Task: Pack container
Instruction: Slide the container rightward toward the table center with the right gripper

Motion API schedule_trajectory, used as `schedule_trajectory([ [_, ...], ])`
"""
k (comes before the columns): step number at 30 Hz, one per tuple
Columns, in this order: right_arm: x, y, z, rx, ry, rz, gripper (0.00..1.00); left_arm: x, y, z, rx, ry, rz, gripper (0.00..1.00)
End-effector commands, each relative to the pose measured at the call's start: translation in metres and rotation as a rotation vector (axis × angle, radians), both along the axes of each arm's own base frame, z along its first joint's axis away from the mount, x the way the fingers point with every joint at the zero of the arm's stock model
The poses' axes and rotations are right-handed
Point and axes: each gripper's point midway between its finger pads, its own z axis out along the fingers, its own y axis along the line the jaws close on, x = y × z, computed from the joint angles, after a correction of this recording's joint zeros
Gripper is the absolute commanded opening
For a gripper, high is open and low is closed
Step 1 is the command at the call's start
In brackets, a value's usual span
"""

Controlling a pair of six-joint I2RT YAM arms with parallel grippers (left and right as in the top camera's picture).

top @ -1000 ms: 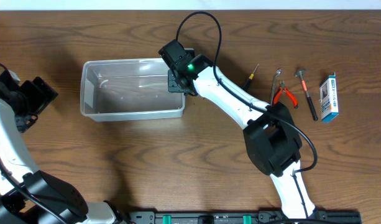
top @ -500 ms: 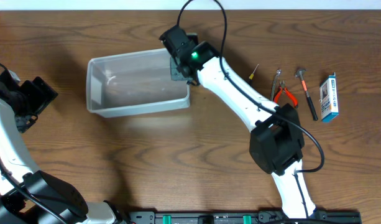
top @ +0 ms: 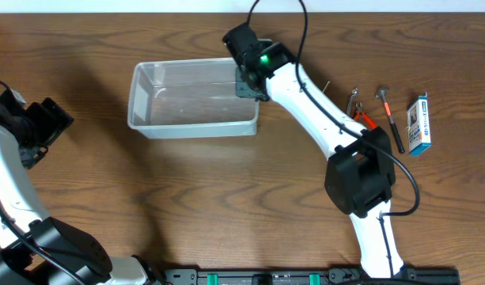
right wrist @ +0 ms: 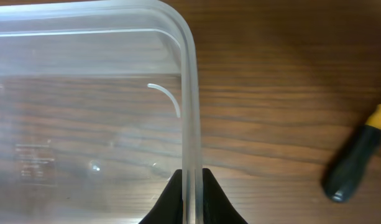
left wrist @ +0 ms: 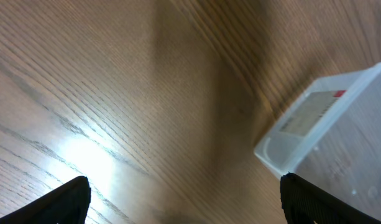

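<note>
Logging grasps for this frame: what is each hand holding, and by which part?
The right hand pinches the container by the rim of one short end wall; the left hand holds nothing.

Clear empty container [top: 193, 99], upright in right gripper, lifted off table, far-center.

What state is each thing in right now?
container: upright, empty, one end wall pinched by right gripper
right gripper: shut on container wall
left gripper: open, holding nothing, apart from container
screwdriver: lying on table, outside container
pliers: lying on table, outside container
hammer: lying on table, outside container
box: lying flat on table, beside hammer
</note>
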Motion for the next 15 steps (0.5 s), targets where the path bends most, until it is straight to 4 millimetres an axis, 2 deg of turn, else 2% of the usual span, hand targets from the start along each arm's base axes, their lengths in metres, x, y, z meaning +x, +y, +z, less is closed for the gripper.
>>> schedule_trajectory([
  [1, 0.012, -0.025, 0.023, -0.006, -0.038, -0.053, 0.01, 0.001, 0.0, 0.006, 0.021, -0.01, -0.019, 0.9],
  [9, 0.011, -0.056, 0.018, -0.049, 0.007, -0.102, 0.01, 0.001, 0.0, 0.006, 0.021, -0.01, -0.019, 0.9],
  [15, 0.008, -0.065, 0.018, -0.101, 0.018, -0.087, 0.01, 0.001, 0.0, 0.006, 0.021, -0.01, -0.019, 0.9],
])
